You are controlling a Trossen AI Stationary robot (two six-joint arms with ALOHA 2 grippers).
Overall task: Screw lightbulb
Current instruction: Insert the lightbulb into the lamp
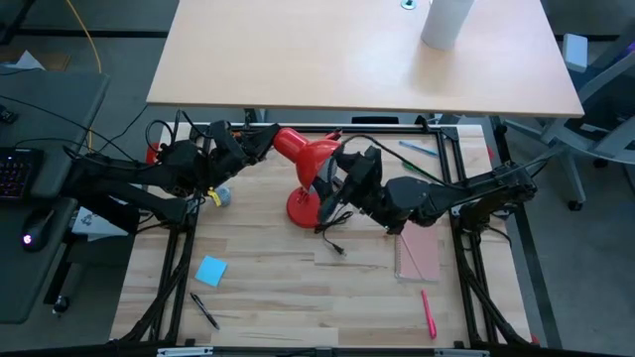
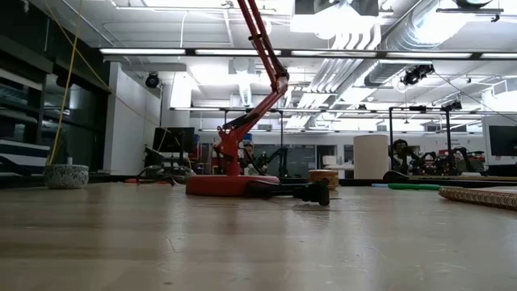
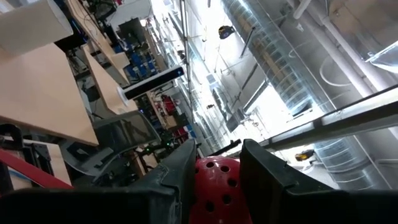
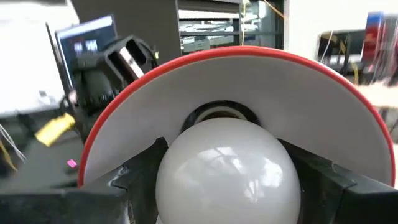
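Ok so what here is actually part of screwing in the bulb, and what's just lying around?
In use:
- lightbulb, held in the right gripper, at the socket
- red lamp, its shade between the left gripper fingers

Lying about:
- blue sticky note
- black pen
- pink pen
- notebook
- white cylinder on the far desk

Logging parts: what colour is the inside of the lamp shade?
White inside the lamp shade, with a red rim; the right wrist view shows it best, behind the lightbulb.
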